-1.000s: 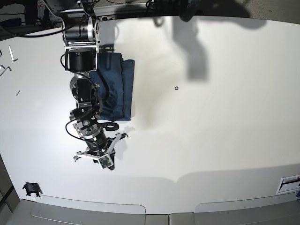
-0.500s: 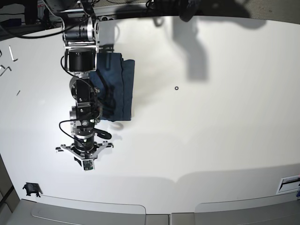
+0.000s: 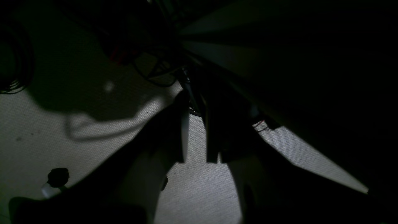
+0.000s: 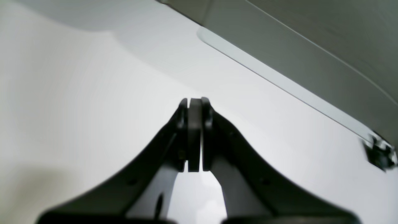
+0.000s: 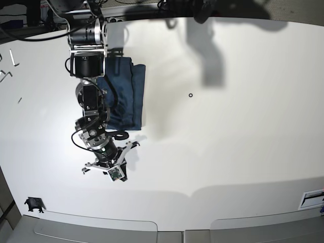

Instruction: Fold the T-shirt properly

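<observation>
Right tool (image 4: 195,137), jaws pressed together, hangs over white table (image 5: 228,142).

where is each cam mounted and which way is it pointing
base: high above the table, looking down; shows the right arm over the folded T-shirt.
left wrist: on the left arm, off the table, facing dim floor; left end effector slightly apart.
right wrist: facing bare table; shut right end effector.
Shared: base and right wrist both show the white table.

T-shirt (image 5: 124,93) on table (image 5: 243,142), right arm (image 5: 93,111) over its left edge
</observation>
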`<action>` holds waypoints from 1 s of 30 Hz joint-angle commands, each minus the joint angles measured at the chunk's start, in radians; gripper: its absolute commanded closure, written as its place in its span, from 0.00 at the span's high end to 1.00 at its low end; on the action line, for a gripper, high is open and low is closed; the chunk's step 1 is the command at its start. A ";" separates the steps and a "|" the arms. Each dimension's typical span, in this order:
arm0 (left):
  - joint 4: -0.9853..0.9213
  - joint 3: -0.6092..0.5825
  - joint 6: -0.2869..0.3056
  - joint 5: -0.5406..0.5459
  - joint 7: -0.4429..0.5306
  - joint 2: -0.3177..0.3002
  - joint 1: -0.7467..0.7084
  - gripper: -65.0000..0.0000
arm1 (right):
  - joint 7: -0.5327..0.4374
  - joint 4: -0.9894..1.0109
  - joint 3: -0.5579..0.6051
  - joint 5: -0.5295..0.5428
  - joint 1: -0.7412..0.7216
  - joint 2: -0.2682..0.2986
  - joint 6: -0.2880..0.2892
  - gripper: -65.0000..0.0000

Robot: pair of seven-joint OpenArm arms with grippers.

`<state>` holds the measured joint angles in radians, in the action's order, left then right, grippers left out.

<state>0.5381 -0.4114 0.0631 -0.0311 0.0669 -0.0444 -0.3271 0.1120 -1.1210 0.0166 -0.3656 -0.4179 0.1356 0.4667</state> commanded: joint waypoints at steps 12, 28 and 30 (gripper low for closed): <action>0.005 -0.002 0.010 -0.002 0.010 0.008 -0.011 0.12 | -0.092 -0.016 -0.003 0.009 -0.034 0.006 0.171 0.00; 0.005 -0.002 0.010 -0.002 0.010 0.008 -0.011 0.12 | -0.180 -0.016 -0.003 0.010 -0.034 0.006 0.231 0.00; 0.005 -0.002 0.010 -0.002 0.010 0.008 -0.011 0.12 | -0.180 -0.016 -0.003 0.010 -0.033 0.006 0.231 0.00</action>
<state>0.5381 -0.4114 0.0631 -0.0311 0.0669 -0.0444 -0.3271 -0.0345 -1.1210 0.0170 -0.3691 -0.4179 0.1356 0.7040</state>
